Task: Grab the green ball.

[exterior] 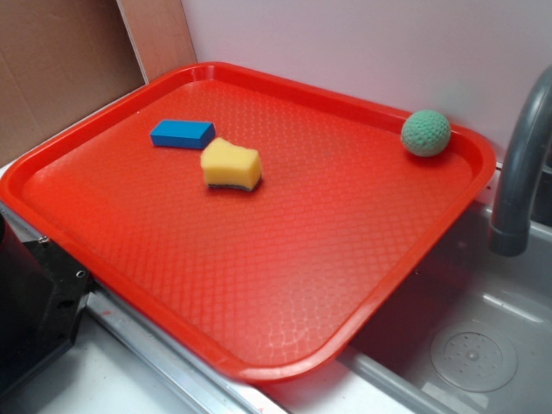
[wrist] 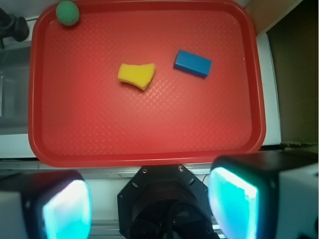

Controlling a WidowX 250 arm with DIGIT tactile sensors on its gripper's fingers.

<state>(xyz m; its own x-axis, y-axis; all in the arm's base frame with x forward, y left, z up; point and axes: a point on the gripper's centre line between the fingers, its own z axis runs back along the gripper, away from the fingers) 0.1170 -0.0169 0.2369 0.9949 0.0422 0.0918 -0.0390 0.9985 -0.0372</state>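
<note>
The green ball (exterior: 425, 133) is a small bumpy muted-green sphere resting in the far right corner of the red tray (exterior: 285, 259). In the wrist view the green ball (wrist: 67, 12) lies in the tray's top left corner. My gripper (wrist: 149, 204) hangs high above, back over the robot's black base, well off the tray's near edge. Its two fingers, with cyan pads (wrist: 232, 201), stand wide apart and nothing is between them. The exterior view does not show the gripper.
A yellow sponge (exterior: 231, 166) and a blue block (exterior: 182, 134) lie on the tray's left half. A grey faucet (exterior: 520, 164) rises right of the tray over a steel sink (exterior: 470, 349). The robot base (wrist: 162, 204) sits below the tray's near edge.
</note>
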